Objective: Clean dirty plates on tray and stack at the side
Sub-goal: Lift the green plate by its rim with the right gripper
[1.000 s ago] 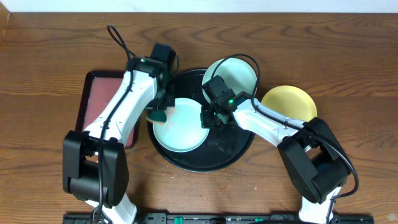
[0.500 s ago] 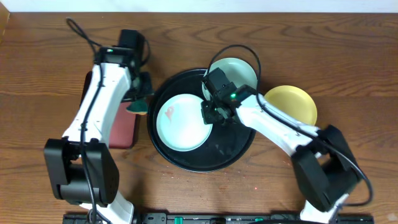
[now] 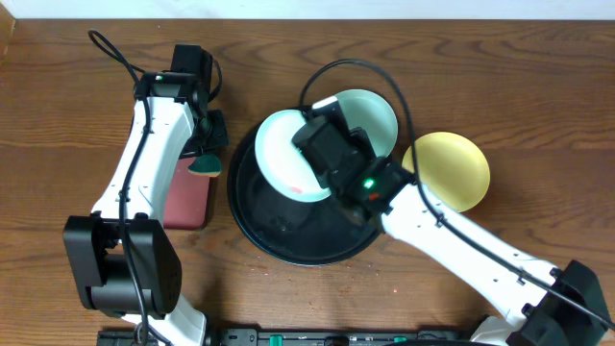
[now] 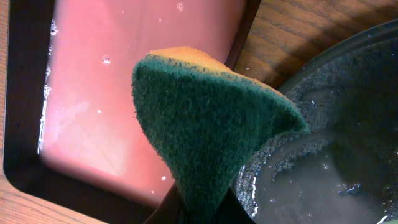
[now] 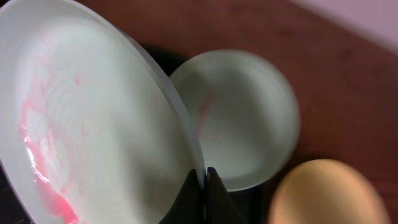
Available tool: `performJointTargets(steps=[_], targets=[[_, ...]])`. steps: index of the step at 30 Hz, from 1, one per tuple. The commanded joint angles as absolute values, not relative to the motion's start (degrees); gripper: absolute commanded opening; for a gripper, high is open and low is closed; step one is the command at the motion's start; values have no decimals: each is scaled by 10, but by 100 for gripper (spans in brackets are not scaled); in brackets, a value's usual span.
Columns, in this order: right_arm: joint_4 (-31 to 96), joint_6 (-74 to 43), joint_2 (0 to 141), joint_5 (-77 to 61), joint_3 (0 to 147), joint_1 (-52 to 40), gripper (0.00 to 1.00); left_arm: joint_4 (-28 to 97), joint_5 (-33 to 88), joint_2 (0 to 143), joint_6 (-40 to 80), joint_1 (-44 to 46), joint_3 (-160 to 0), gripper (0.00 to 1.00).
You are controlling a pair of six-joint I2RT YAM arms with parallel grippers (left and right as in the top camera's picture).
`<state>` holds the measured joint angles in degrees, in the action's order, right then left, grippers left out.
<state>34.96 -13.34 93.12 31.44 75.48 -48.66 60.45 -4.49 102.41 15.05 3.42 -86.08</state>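
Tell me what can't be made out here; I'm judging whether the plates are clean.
Lifted mint plate: underside unseen in every view; overhead, the right arm covers its right edge.
Second mint plate: blurred in the right wrist view, so further smears are uncertain; overhead, partly under the arm.
Yellow plate: blurred and cut by the frame edge in the right wrist view.
Left fingers: almost wholly behind the sponge, left wrist view.

You've got pink-red smears on the pale mint smeared plate (image 5: 93,124). Second plate (image 3: 375,115) mint with a pink-red streak, third plate (image 3: 452,171) pale yellow. Tray (image 3: 288,235) glossy black, small tray (image 3: 184,197) dark red, sponge (image 4: 205,124) green over orange, counter (image 3: 77,96) brown woodgrain.
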Motion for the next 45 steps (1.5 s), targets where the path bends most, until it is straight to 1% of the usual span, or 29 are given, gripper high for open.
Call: performJointTargets(steps=[1, 10, 17, 28, 32, 37, 39, 45], targets=[[348, -93, 925, 487, 767, -519, 1, 608, -52, 1006, 156, 32, -872, 8], [309, -20, 925, 638, 767, -597, 1, 606, -52, 1007, 156, 32, -865, 8], [267, 13, 925, 751, 767, -623, 1, 606, -52, 1007, 156, 32, -865, 7], [266, 13, 925, 748, 767, -622, 1, 606, -52, 1007, 156, 32, -865, 7], [297, -7, 925, 644, 766, -620, 1, 606, -52, 1007, 156, 32, -865, 8], [364, -144, 925, 449, 766, -589, 1, 606, -52, 1007, 156, 32, -865, 7], [376, -177, 925, 340, 766, -557, 1, 606, -52, 1007, 156, 32, -865, 8], [379, -180, 912, 87, 766, -453, 1, 606, -52, 1007, 156, 32, -865, 8]])
